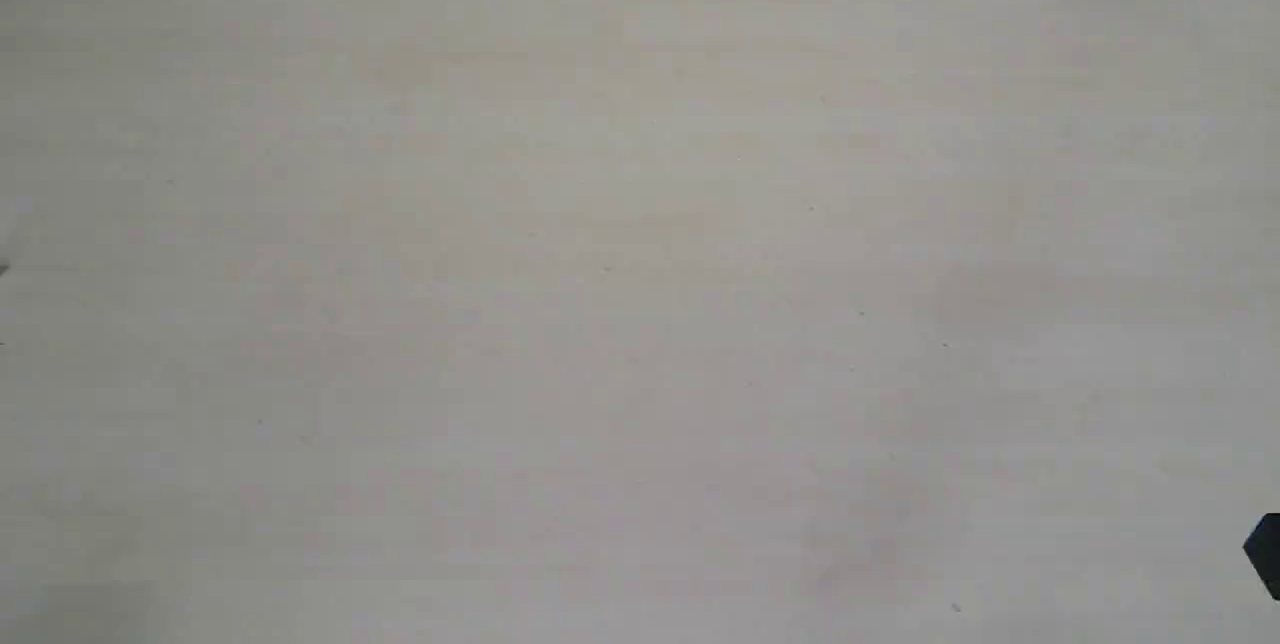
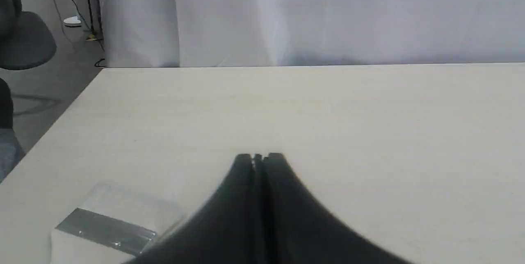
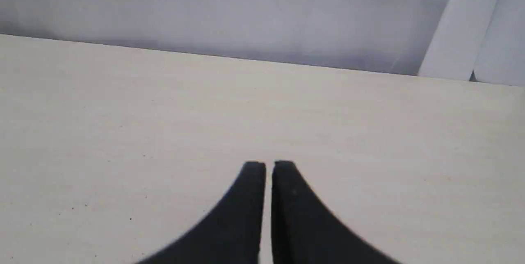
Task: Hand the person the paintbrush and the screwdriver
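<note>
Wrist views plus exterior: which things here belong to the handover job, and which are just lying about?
Job:
- left gripper, shut, holding nothing
- right gripper, shut, holding nothing
- paintbrush, screwdriver: none in view
- person, partly in view at the left edge beside the table

Just there:
- table
- silver metal piece on the table by the left gripper
- chair
- white curtain

You're looking at a matt pale wood-grain counter [image 1: 640, 304], a white cloth backdrop [image 2: 328, 14], a brushed-metal block [image 2: 107, 231] and the matt black left hand [image 2: 258, 156].
</note>
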